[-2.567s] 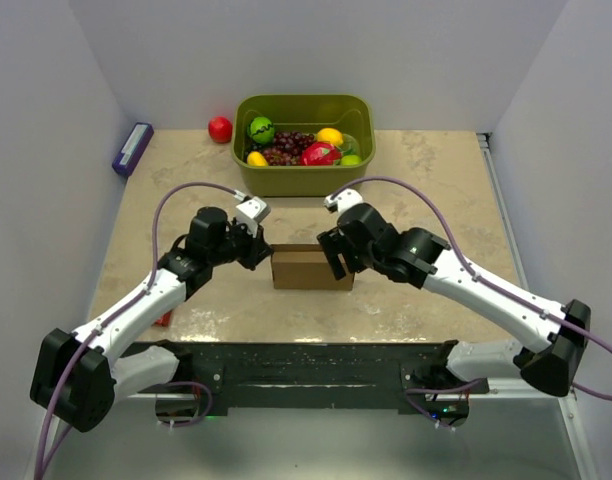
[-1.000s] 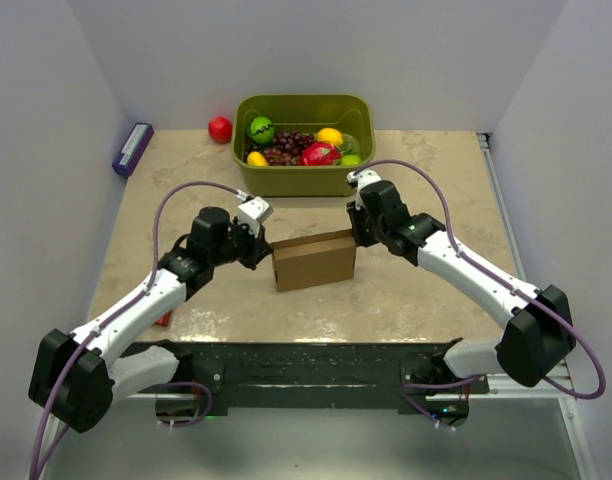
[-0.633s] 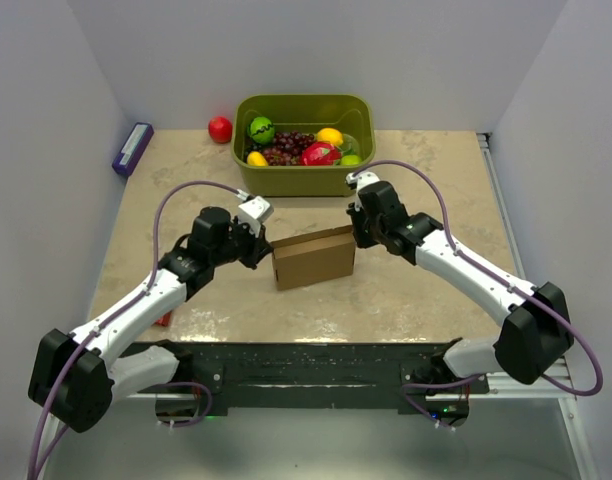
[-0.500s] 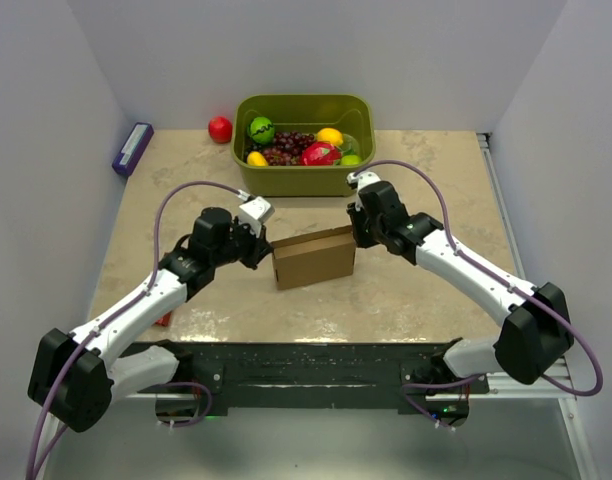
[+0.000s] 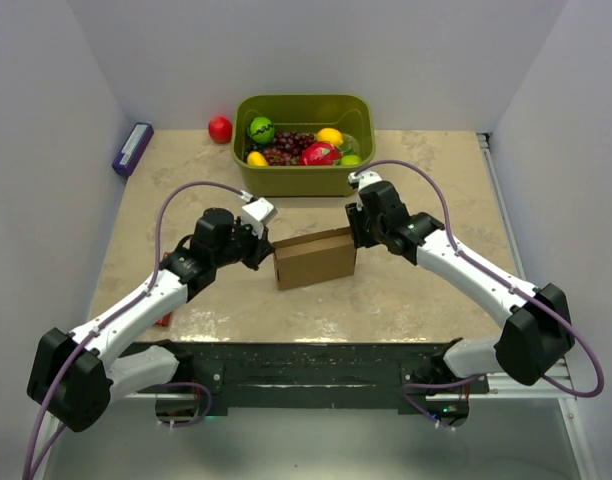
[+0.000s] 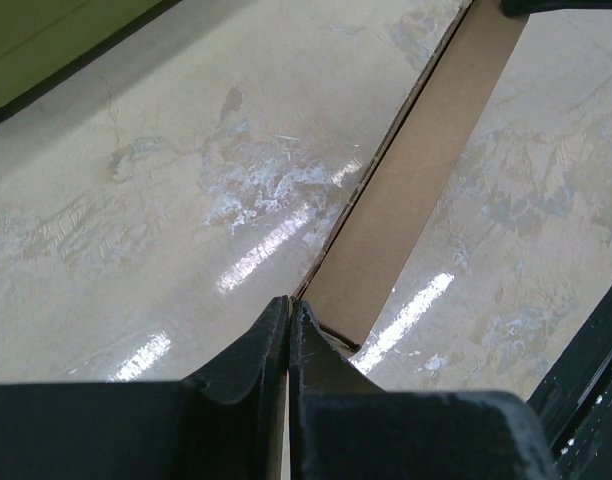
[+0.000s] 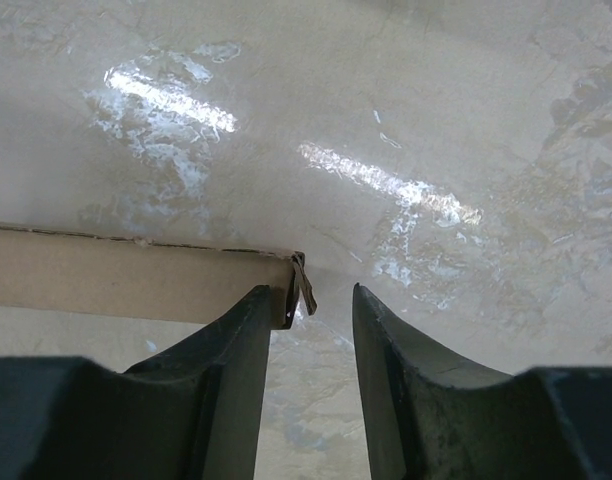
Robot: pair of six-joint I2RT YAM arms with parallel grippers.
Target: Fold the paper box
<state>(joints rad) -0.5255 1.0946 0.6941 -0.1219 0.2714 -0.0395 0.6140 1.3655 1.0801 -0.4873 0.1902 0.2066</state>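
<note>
The paper box, plain brown card, stands on edge at the middle of the table, slightly skewed. My left gripper is shut on its left end; in the left wrist view the box runs away from the pinched jaws. At the box's right end, my right gripper is open. In the right wrist view the box's end and its small bent tab lie against the left finger, with a gap to the right finger.
An olive-green tub of fruit stands behind the box. A red apple lies to its left and a purple pack rests against the left wall. A small red item sits under the left arm. The black base rail runs along the near edge.
My right gripper is closing at the box's right end. Earlier the right arm moved from the box's front to that end, and the box now stands taller. The left gripper holds still.
</note>
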